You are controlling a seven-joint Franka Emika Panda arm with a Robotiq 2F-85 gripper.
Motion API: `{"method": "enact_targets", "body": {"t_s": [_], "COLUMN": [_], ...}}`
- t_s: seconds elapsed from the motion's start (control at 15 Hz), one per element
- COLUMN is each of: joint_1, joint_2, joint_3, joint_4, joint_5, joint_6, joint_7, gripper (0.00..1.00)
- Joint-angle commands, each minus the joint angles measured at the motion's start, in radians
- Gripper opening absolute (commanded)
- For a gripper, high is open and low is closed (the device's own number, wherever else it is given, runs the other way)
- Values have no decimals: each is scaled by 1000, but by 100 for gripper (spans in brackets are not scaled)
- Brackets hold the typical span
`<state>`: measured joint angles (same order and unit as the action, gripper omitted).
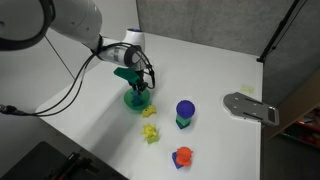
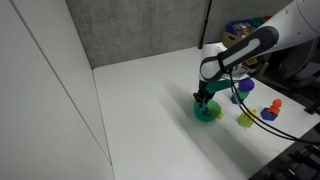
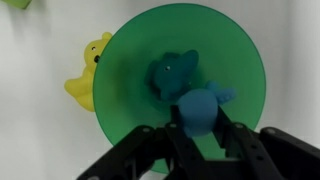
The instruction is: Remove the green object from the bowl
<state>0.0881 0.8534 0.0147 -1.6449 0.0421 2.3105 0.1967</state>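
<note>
Your gripper (image 3: 203,130) has its fingers pressed against both sides of the blue object (image 3: 200,108), inside the bowl (image 3: 130,40). A yellow piece (image 3: 85,78) touches the rim on one side, and white table (image 3: 40,130) borders the rest.

Arm (image 1: 68,24) stretched fwd, wrist (image 1: 128,50) bent down, tool (image 3: 205,125) vertical, fingers (image 3: 240,135) narrowly apart.

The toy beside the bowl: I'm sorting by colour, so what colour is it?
Yellow. The toy shows best in the wrist view, beside the bowl.
</note>
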Motion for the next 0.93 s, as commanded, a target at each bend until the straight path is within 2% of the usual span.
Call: {"method": "enact_targets", "body": {"t_s": [0.0,0.53,0.87], "joint_1": [-18,-37,-102], "joint_2": [-69,-227,-255], "joint_3": [24,8,-19], "joint_4": [-18,-49,-45], "joint_5": [41,63,84], "joint_6": [-47,-83,-93], "joint_7": [-23,-13,-24], "gripper": [10,11,11]}}
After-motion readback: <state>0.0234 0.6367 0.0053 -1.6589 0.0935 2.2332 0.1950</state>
